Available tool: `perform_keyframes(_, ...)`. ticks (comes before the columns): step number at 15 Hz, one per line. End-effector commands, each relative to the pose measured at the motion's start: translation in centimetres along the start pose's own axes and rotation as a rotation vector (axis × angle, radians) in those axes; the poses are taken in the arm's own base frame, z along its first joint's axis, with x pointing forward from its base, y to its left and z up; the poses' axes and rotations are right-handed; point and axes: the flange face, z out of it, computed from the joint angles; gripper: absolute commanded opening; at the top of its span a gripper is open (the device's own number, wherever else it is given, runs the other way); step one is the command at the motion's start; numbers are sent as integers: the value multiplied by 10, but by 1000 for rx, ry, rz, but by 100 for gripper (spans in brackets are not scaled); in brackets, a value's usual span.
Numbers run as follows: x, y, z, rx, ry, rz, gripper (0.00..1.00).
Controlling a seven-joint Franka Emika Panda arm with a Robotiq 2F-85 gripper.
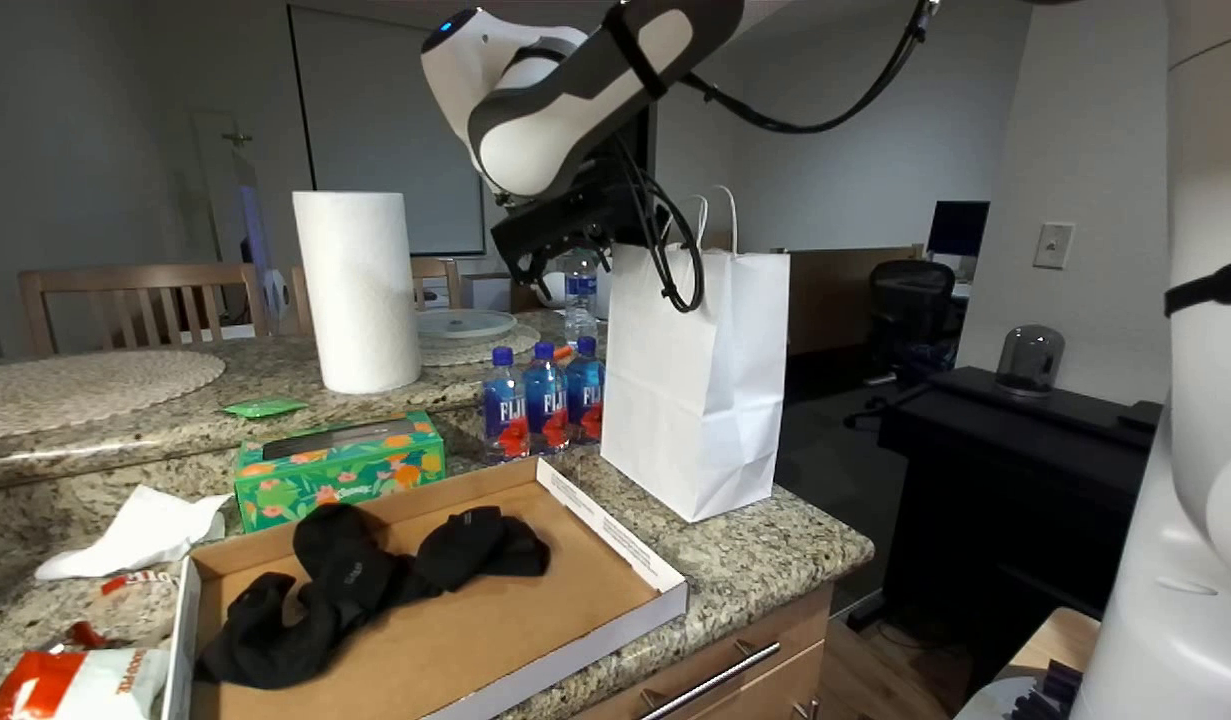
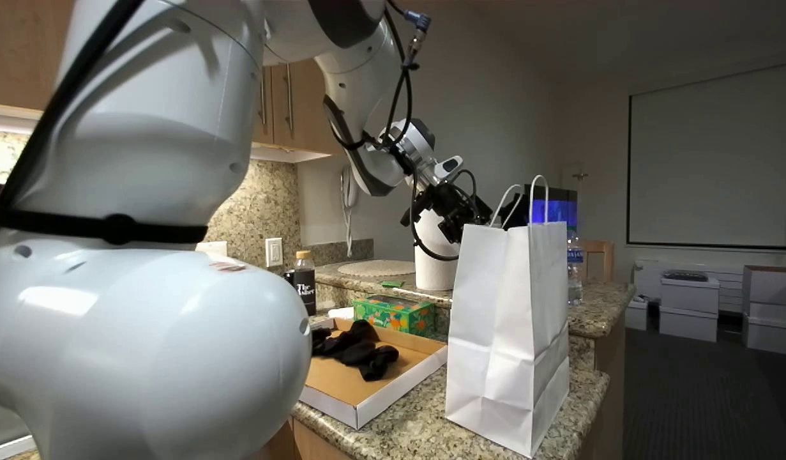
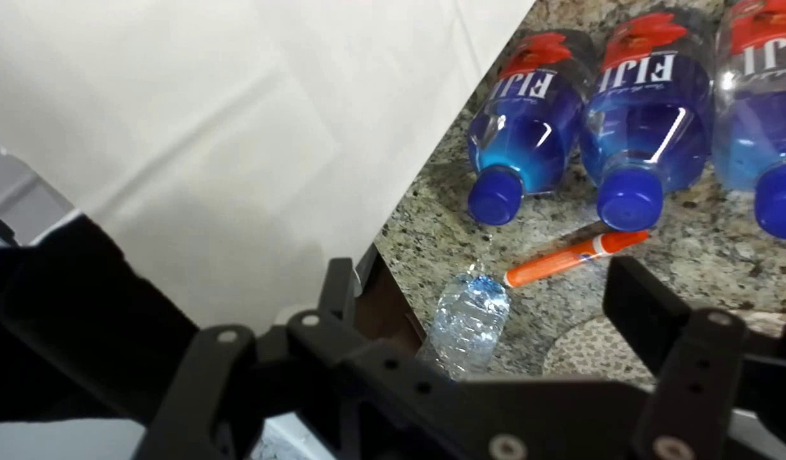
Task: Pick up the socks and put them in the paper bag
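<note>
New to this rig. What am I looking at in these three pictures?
It's a single robot arm ending in a two-fingered gripper. Two pictures come from cameras standing outside the robot; the third comes from a camera on its wrist, looking down past the fingers. On the stone counter, black socks lie in a shallow cardboard tray. Near it stand a tissue box, three FIJI bottles and the tall white paper bag, where the socks are meant to go. The fingers are spread with nothing between them, so nothing is held.
</note>
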Motion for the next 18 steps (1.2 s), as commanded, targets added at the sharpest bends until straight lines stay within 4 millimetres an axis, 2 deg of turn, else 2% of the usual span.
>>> perform_keyframes(1,14,4,9,-51,-4,37,100)
perform_keyframes(5,16,15,3,-84,-32,57,100)
perform_keyframes(8,11,23,-11,-59,-12,61,100)
perform_keyframes(14,21,35,-31,-20,33,117,100)
perform_keyframes(18,23,43,-33,-28,29,133,100)
